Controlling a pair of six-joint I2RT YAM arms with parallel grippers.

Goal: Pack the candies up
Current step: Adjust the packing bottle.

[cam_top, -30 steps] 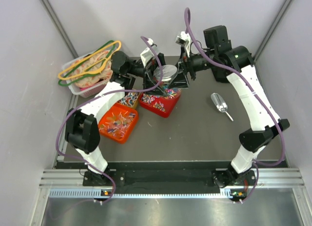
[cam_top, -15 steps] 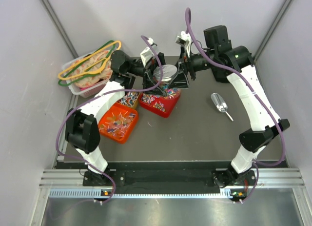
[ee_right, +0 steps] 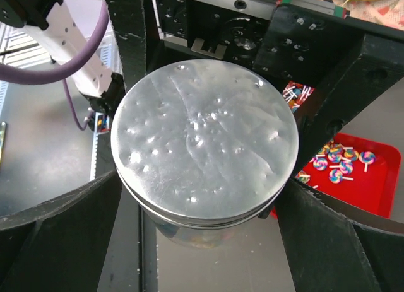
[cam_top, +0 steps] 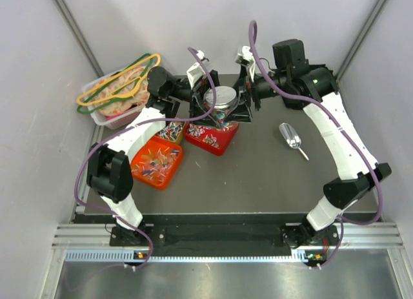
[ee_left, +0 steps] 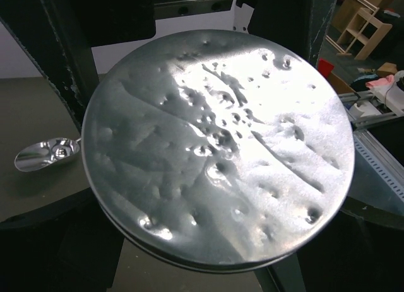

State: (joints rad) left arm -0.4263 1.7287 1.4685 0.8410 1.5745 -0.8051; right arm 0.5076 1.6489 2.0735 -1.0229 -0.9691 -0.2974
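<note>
A glass jar with a dented silver lid [cam_top: 223,97] is up in the air between my grippers, well above the table, and that lid [ee_left: 214,147] fills the left wrist view. My left gripper [cam_top: 206,105] stands open, its fingers [ee_left: 44,241] either side of the jar below the lid, which hides any contact. My right gripper [cam_top: 241,104] faces it from the other side, open, its fingers [ee_right: 57,229] flanking the lid [ee_right: 205,153]. Candies [cam_top: 208,135] lie in a red tray [cam_top: 226,144], and more candies [ee_right: 339,163] show beside the jar. Faint colours show through the glass [ee_right: 202,232].
Two orange trays [cam_top: 139,173] [cam_top: 169,139] with small sweets sit left of the red tray. A clear bin [cam_top: 103,118] of pink-orange items with coloured hangers stands at the back left. A metal scoop [cam_top: 292,139] lies to the right, also visible as the scoop [ee_left: 47,154].
My right gripper's fingers have spread wider around the lid and that arm has shifted slightly right. The left arm and the jar have stayed put.
</note>
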